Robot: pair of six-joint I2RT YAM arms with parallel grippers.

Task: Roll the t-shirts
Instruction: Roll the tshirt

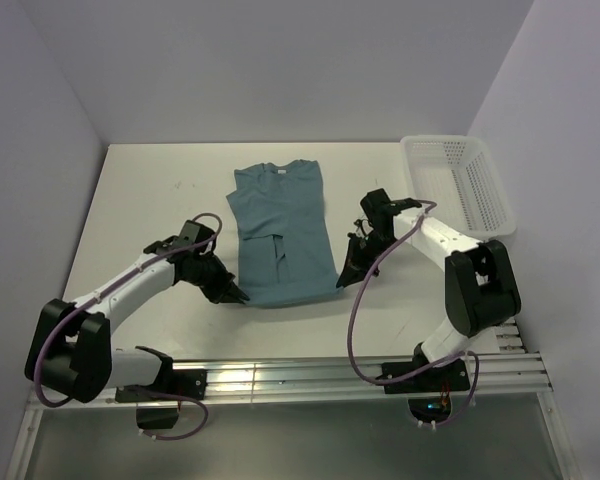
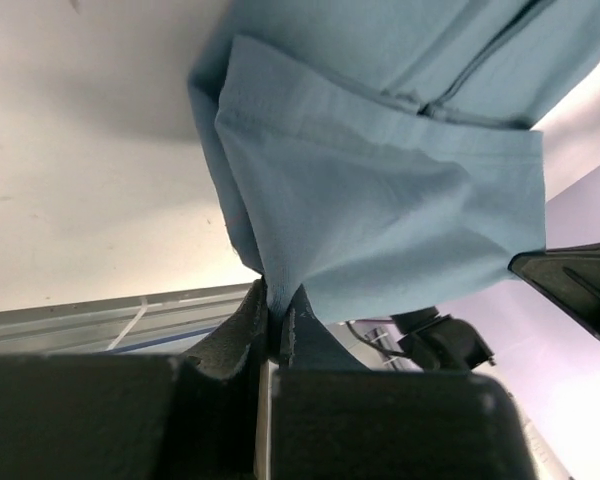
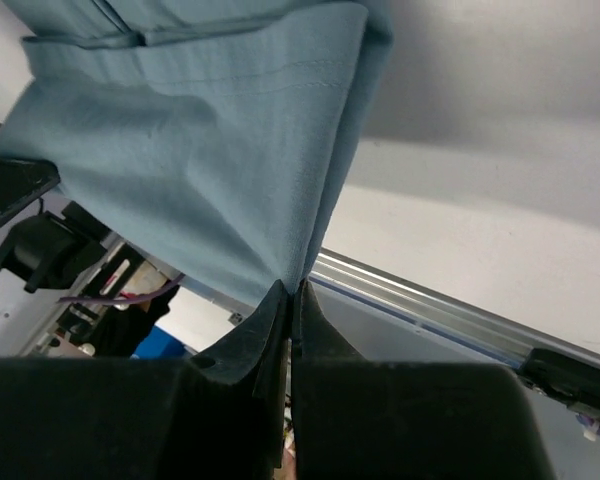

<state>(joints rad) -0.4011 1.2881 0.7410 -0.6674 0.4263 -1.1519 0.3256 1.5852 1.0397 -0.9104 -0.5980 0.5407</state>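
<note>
The white table [image 1: 150, 190] spreads out beyond the left pincer [image 1: 242, 296] and the right pincer [image 1: 346, 278]. The dusty teal t-shirt [image 1: 280, 225], folded into a narrow strip, lies between the two, with its collar end stretching away from their tips. A white mesh basket [image 1: 458, 185] sits beyond and outward of the right pincer, well apart from it. The left pincer is closed tight on the near hem's left corner. The right pincer is closed tight on the hem's right corner.

No readable text, label or number, even on the t-shirt [image 1: 292, 215]
</note>
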